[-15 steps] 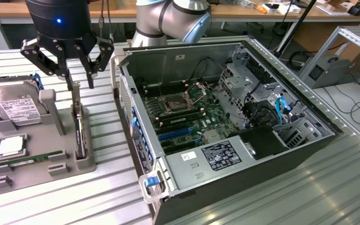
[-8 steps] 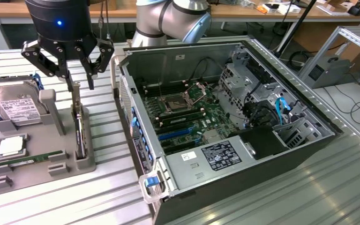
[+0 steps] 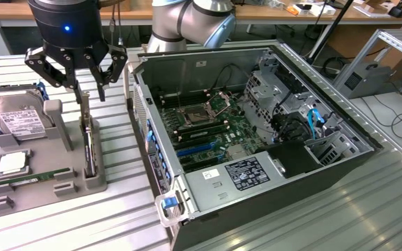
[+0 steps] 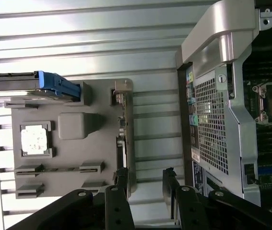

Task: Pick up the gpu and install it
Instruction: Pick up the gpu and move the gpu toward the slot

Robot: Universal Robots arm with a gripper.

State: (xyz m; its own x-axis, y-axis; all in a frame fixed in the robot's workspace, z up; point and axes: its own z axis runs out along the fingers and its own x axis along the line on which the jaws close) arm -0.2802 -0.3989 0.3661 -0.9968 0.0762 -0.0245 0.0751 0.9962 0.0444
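Over the grey fixture tray [image 3: 19,203] at the exterior view's left, the hand [image 3: 89,97] hangs with its jaws apart and holds nothing. Just below it the gpu [image 3: 88,142] stands on its long edge in a slot along the tray's side nearest the open computer case [image 3: 341,157], and the card is not yet lifted. In the wrist view the gpu [image 4: 122,129] shows edge-on as a thin dark strip. It looks closer to one finger than to the middle of the hand [image 4: 145,178], so the hand seems slightly off-centre over it.

Other parts on the tray:
- hard drive [image 3: 19,121], leaning at the far end
- processor chip [image 3: 11,163]
- green memory stick [image 3: 30,178], standing on its long edge in holders

The case lies on its side on the slatted metal surface [image 3: 117,222], with the motherboard [image 3: 208,123] exposed.

Handling, judged:
- The card is likely light and stiff.
- It is also fragile, with bare components on its faces and contacts on the lower edge.
- It is thin, so it could tip or twist if gripped off-centre.
- The best hold is probably across the two flat faces near the middle of the upper edge, clear of the bracket end.
- Gentle squeeze and a straight lift out of the slot.
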